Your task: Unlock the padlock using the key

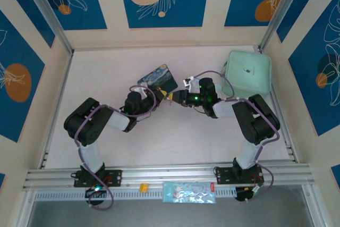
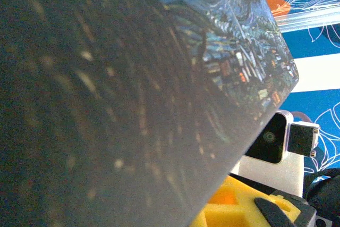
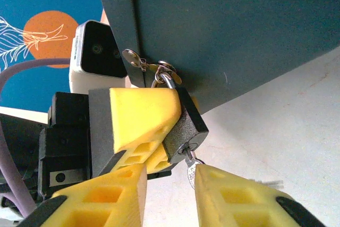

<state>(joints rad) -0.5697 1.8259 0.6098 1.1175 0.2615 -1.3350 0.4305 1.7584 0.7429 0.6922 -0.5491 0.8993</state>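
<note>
While the left gripper (image 3: 167, 139) clamps its yellow fingers on the side of the padlock (image 3: 187, 126), the right gripper (image 3: 171, 169) waits just below with its fingers apart. The small black padlock hangs by its thin metal shackle from the clasp (image 3: 139, 62) of a tin (image 3: 228, 25), which is held tilted above the pale table (image 3: 287, 131) near its middle. The silvery key (image 3: 190, 169) sits in the keyhole at the bottom of the padlock. Its head lies between the right gripper's fingers, just beside one of them. In the left wrist view, the tin's lid carries a swirling night-sky painting in blue. A mint-green pouch (image 1: 248, 72) at the far right of the table bears a small dark mark, too small to read. The print on a sachet (image 1: 188, 192) on the near rail is also too small to read.
</note>
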